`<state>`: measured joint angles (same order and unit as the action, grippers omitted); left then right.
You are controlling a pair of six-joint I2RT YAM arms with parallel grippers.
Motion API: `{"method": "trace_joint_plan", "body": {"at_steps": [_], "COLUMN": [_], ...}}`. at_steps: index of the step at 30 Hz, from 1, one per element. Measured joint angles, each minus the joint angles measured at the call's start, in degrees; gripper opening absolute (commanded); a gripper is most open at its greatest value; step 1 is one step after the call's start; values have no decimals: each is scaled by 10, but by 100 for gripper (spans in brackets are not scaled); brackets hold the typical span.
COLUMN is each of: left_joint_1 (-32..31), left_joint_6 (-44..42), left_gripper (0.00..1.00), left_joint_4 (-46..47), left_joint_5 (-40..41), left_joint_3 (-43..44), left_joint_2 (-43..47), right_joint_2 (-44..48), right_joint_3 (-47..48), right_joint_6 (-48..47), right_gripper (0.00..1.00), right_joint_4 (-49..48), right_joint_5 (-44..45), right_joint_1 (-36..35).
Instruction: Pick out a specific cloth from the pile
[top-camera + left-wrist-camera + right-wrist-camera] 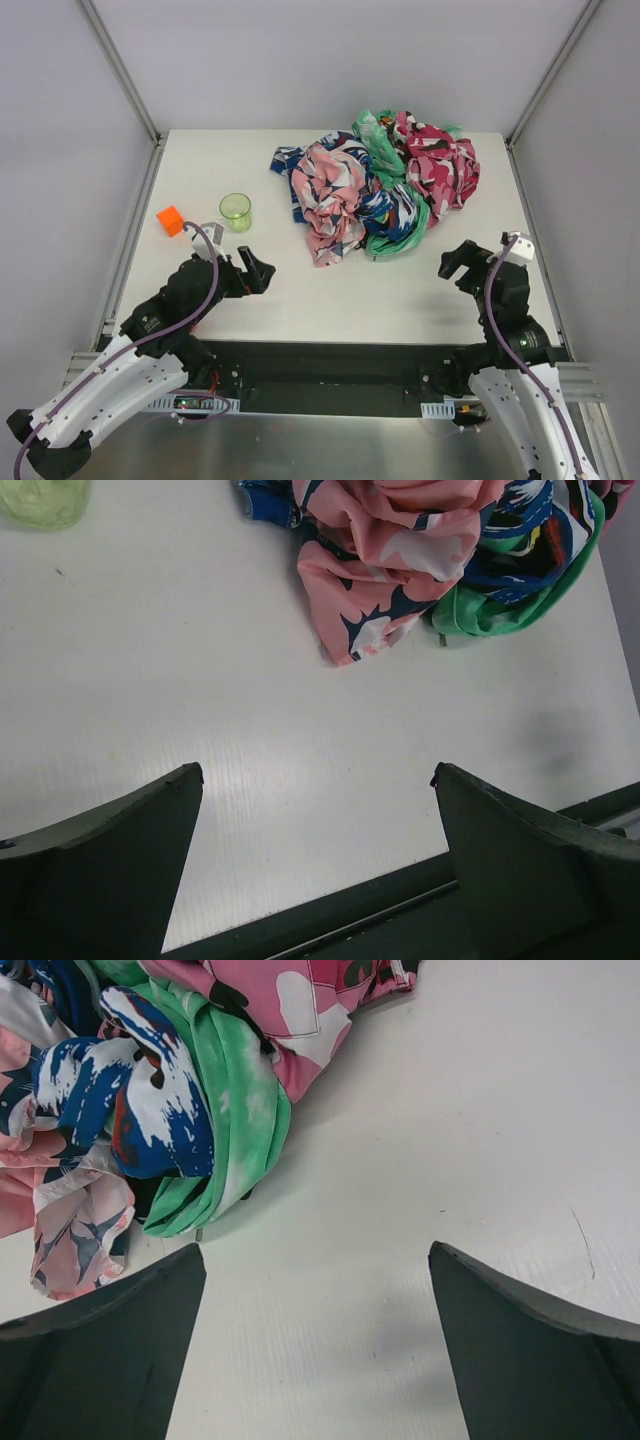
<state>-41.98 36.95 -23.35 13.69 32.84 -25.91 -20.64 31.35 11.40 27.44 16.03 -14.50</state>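
**Top view.** Heap of crumpled colourful fabrics (375, 180) (pink-white-black print, magenta camouflage, bright green, blue-white) at 1 o'clock on the white tabletop (340, 290). Translucent green plastic cup (236, 211) and small orange block (171, 220) at 10 o'clock, well apart from the heap.

**Grippers.** Left black two-finger gripper (258, 272) at 7 o'clock and right black two-finger gripper (455, 262) at 5 o'clock. Both spread wide, gripping nothing, poised short of the heap.

**Target.** Plain black stringed cloth not clearly exposed in any view, presumably buried in the heap. In the right wrist view, dark patch (148, 1192) under the bright green fold (240, 1100) at the heap's 6 o'clock edge (cloth or mere shadow, cannot tell).

**Step in hand, as judged:** finding and uncovering the black cloth.
- Approach from the 6 o'clock edge.
- Pinch one upper layer only, then lift and peel it aside rather than dragging the whole heap.
- Keep the other gripper free for the black fabric once bared.
- Grasp body fabric, not the thin strings.
- Steer clear of the cup.
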Motion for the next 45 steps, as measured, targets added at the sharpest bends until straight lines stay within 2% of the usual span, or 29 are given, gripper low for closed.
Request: {"method": "trace_joint_plan", "body": {"at_steps": [8,15,17,19,22,25,33,36,39,42,45], "left_joint_1": [0,0,0,0,0,0,0,0,0,0,0], "left_joint_6": [0,0,0,0,-1,-1,0,0,0,0,0], "left_gripper": [99,99,99,99,99,99,99,99,99,99,99], "left_joint_4": [0,-1,-1,-1,-1,-1,-1,-1,-2,-1,-2], "left_joint_5": [0,3,3,5,9,15,20,20,20,20,20], "left_joint_3": [-2,-14,-15,-16,-16,-16,-31,-35,-39,-45,-51], "left_joint_2": [-25,-41,-44,-48,-52,-53,-40,-35,-26,-14,-7], "right_joint_2": [15,15,-16,-72,-164,-279,-572,-668,-743,-791,-815], "right_joint_3": [-20,-45,-42,-29,1,48,225,320,402,447,452], "right_joint_6": [-14,-70,-83,-99,-122,-141,-146,-135,-111,-82,-50], "right_gripper": [96,96,96,96,96,95,96,96,96,96,96], "right_joint_4": [-15,-69,-89,-101,-115,-138,-203,-204,-182,-150,-116], "right_joint_5": [-8,-158,-188,-192,-141,-55,139,180,240,284,306], "right_joint_1": [0,-1,-11,-52,-161,-278,-443,-478,-485,-466,-426]}}
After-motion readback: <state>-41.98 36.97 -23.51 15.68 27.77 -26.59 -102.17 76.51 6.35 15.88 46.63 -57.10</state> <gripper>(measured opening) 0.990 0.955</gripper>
